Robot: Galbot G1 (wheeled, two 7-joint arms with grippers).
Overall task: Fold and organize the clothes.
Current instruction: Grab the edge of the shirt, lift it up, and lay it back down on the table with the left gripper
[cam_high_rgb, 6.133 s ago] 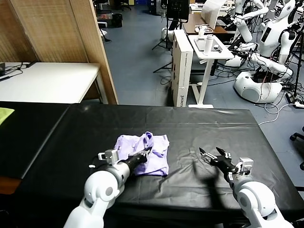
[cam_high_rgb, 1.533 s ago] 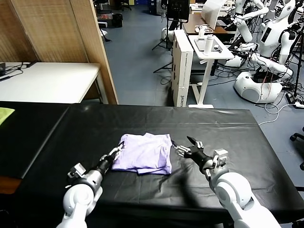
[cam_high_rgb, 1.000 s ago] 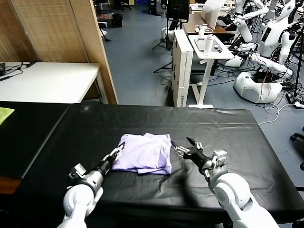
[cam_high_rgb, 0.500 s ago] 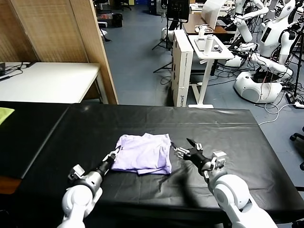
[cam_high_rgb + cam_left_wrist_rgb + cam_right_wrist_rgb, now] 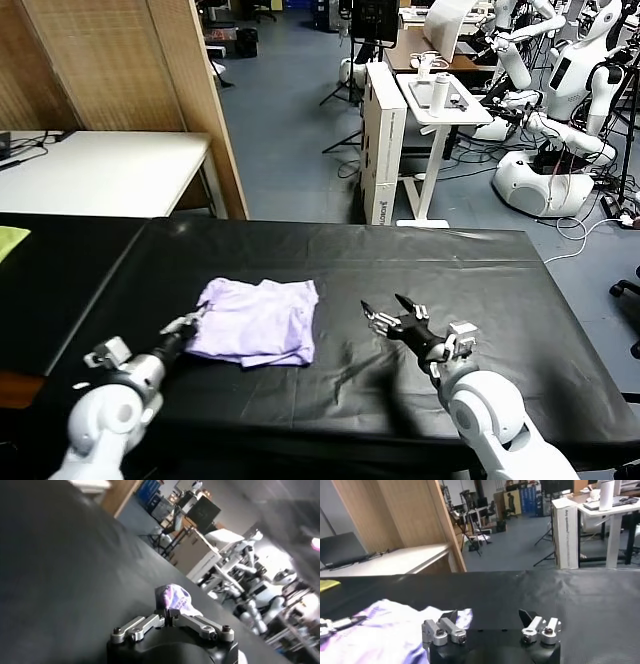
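Note:
The pale lavender T-shirt (image 5: 254,320) lies folded flat on the black table (image 5: 420,260), left of centre. My left gripper (image 5: 190,324) is shut on the shirt's left edge; the left wrist view shows the shirt (image 5: 175,598) as a bunched fold pinched at that gripper (image 5: 168,614). My right gripper (image 5: 388,309) stands open to the right of the shirt, a little apart from it, with nothing between its fingers. The right wrist view shows this gripper (image 5: 490,616) open over the table, with the shirt (image 5: 385,632) off to one side.
A yellow-green cloth scrap (image 5: 10,240) lies at the far left edge. A wooden partition (image 5: 130,90) and a white table (image 5: 100,170) stand behind. Other robots (image 5: 560,110) and a white stand (image 5: 435,100) fill the room beyond the table's far edge.
My left gripper closed on the shirt's left edge and dragged the folded shirt leftward across the table. My right gripper stayed open, nearly in place, and the gap to the shirt widened.

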